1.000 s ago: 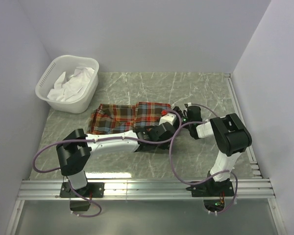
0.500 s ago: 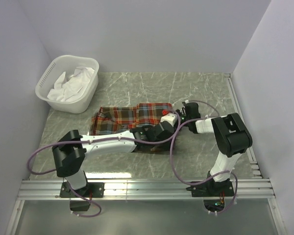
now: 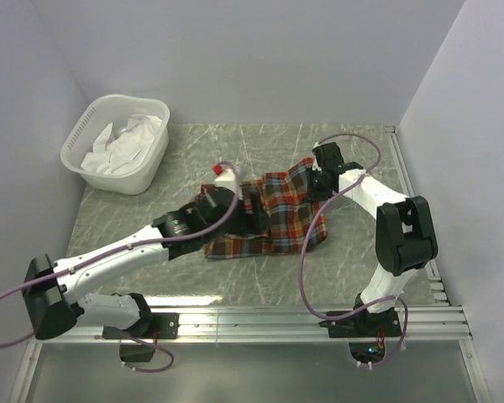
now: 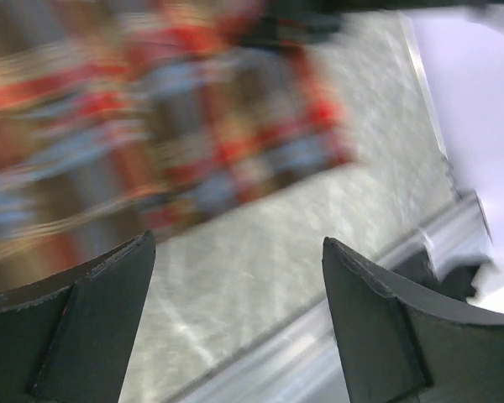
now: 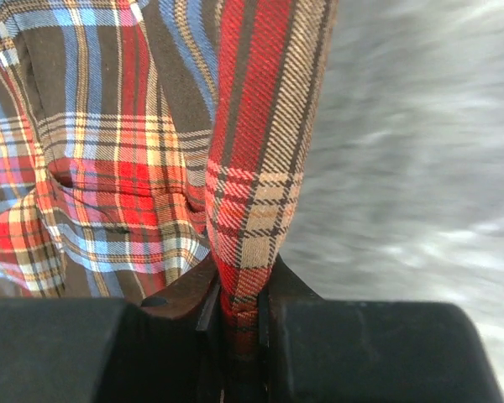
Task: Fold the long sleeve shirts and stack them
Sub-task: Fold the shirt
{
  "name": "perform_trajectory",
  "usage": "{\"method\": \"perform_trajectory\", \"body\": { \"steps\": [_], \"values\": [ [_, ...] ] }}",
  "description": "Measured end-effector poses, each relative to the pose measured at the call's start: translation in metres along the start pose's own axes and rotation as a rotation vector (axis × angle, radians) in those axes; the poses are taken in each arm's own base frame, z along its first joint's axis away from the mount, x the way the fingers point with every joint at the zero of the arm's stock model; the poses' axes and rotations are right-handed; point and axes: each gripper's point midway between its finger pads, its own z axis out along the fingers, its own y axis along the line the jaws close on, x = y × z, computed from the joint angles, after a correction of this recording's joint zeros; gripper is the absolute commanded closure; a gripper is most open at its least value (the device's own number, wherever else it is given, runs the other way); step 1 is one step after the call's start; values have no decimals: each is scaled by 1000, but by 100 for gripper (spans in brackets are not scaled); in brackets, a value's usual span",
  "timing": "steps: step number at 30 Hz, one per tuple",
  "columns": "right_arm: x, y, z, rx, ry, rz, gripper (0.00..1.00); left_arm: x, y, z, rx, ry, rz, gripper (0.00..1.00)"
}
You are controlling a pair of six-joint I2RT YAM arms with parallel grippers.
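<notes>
One plaid long sleeve shirt (image 3: 273, 225) in red, blue and brown checks lies bunched on the marble table (image 3: 361, 252). Its right corner is raised toward the back. My right gripper (image 3: 314, 180) is shut on that raised edge. In the right wrist view a fold of the shirt (image 5: 252, 168) runs straight down between the closed jaws of the right gripper (image 5: 239, 295). My left gripper (image 3: 250, 210) hovers over the shirt's left part, open. The left wrist view is blurred: the left gripper (image 4: 237, 243) has nothing between its fingers, with the shirt (image 4: 151, 126) beyond them.
A white basket (image 3: 82, 158) holding white cloth stands at the back left corner. An aluminium rail (image 3: 252, 323) runs along the near edge by the arm bases. Grey walls close in the table on the left, the back and the right.
The left gripper opened and let go of the shirt, and the left arm swung out to the left. The right gripper shut on the shirt's edge and drew it up and to the right.
</notes>
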Motion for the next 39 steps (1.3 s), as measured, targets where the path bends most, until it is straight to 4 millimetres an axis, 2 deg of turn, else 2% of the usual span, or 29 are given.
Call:
{"method": "perform_trajectory", "body": {
  "steps": [2,4,8,10,12,15,18,22,24,26,31,39],
  "values": [
    [-7,-9,-8,56,1,-51,100,-11,37,0,-72,-30,-64,20],
    [-16,-16,-18,101,2,-96,100,-13,78,3,-160,-47,-127,24],
    [-39,-21,-40,179,-26,-181,100,11,154,8,-324,-24,-254,31],
    [-51,-21,-50,225,-49,-220,100,25,180,8,-374,-4,-312,33],
    [-58,-18,-59,271,-69,-261,100,37,198,10,-395,13,-372,36],
    [-61,-9,-68,339,-84,-344,100,49,208,20,-372,32,-443,40],
    [-60,3,-71,406,-92,-426,100,57,202,35,-320,71,-482,44],
    [-55,15,-65,498,-77,-515,100,63,196,51,-272,102,-512,53],
    [-52,17,-63,543,-60,-549,100,66,198,56,-273,109,-522,61],
    [-50,20,-60,585,-44,-583,100,68,201,61,-280,114,-543,64],
    [-49,32,-61,673,-38,-644,100,73,205,69,-288,121,-582,78],
    [-41,72,-60,742,-58,-736,100,77,206,71,-279,113,-608,84]
  ]
}}
